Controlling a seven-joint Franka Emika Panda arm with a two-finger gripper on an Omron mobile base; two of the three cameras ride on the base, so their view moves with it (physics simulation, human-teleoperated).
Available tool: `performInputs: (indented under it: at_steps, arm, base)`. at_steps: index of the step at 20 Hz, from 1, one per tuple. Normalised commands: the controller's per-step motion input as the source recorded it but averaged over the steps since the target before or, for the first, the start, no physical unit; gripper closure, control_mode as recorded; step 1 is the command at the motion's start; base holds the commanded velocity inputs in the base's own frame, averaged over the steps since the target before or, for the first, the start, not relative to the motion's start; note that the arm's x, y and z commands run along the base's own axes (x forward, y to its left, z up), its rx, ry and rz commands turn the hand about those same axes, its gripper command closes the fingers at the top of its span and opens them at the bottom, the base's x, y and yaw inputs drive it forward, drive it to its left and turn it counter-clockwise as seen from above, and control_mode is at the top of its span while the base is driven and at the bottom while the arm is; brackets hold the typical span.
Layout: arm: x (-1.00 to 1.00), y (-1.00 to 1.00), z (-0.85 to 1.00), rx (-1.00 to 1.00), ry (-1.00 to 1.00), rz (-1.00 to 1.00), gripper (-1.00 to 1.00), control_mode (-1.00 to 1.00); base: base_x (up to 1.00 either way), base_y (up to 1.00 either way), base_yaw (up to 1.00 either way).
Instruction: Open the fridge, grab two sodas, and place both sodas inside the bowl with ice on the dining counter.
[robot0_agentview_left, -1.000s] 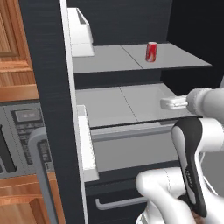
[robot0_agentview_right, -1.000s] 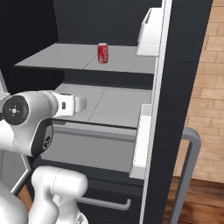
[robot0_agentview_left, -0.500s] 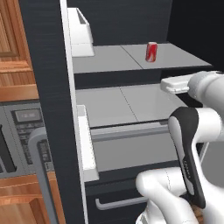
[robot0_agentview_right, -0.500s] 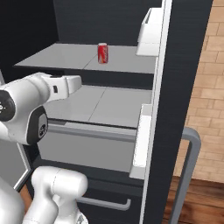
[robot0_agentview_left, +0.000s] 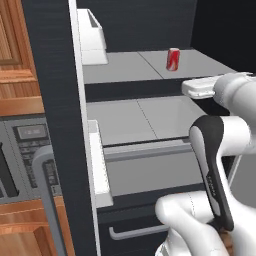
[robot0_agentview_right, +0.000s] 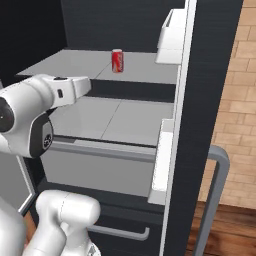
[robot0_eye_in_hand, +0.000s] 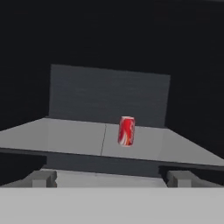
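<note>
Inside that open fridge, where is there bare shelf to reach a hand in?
The upper shelf is bare on both sides of the single soda can. The lower shelf lies wholly bare. Tightest by the white door bins.

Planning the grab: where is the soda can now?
The soda can stands upright on the upper shelf of the open fridge, ahead of the open end effector.

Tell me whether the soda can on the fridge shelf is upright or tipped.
Upright: the soda can stands on its base on the upper grey shelf, silver top up.
</note>
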Motion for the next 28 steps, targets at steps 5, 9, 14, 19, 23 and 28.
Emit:
performInputs:
  at_steps: [5,9,14,19,23,28]
  arm:
    - [0.29,0.04,0.33,0.0,0.0,0.0,-1.0,-1.0]
    - [0.47,0.0,0.03,0.02,0.0,0.0,-1.0,-1.0]
    - [0.56,-0.07,0.0,0.03,0.04,0.0,-1.0,-1.0]
    - [0.64,-0.01,0.0,0.03,0.12,0.0,-1.0,-1.0]
    - [0.56,-0.05,0.0,0.02,0.13,0.0,-1.0,-1.0]
    - [0.56,-0.2,0.07,0.01,0.13,0.0,-1.0,-1.0]
  base:
    - [0.0,0.0,0.0]
    - [0.0,0.0,0.0]
    - [0.0,0.0,0.0]
    - [0.0,0.0,0.0]
    - [0.0,0.0,0.0]
    - [0.0,0.0,0.0]
